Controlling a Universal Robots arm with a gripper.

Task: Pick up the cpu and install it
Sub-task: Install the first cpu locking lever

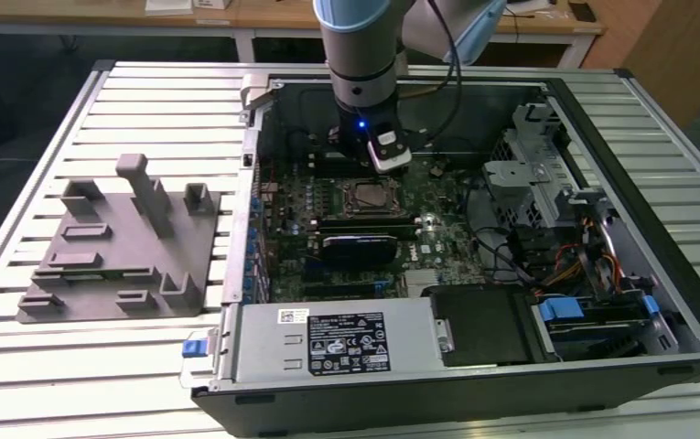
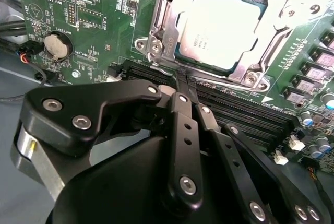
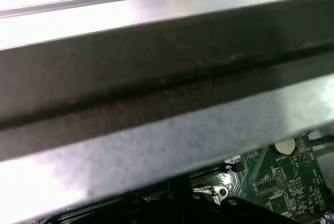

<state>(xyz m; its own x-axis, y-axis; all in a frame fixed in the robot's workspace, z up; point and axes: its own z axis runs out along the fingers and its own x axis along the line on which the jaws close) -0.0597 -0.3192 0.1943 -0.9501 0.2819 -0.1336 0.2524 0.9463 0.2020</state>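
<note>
One gripper [image 2: 183,85] hangs inside the open computer case [image 1: 642,119], its fingers [image 2: 180,114] pressed together on nothing, tips just short of the socket. The cpu [image 2: 222,28] already lies flat in that socket on the motherboard [image 2: 83,20] (pale silver top up, metal frame around it). By my judgement placement is done; whether the socket is latched I cannot tell.

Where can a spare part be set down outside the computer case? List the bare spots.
Free: the slatted table in front of the grey block, and the strip behind the block, toward the table's far edge. Crowded: inside the computer case, where the claw hangs beside the cpu in its socket.
</note>
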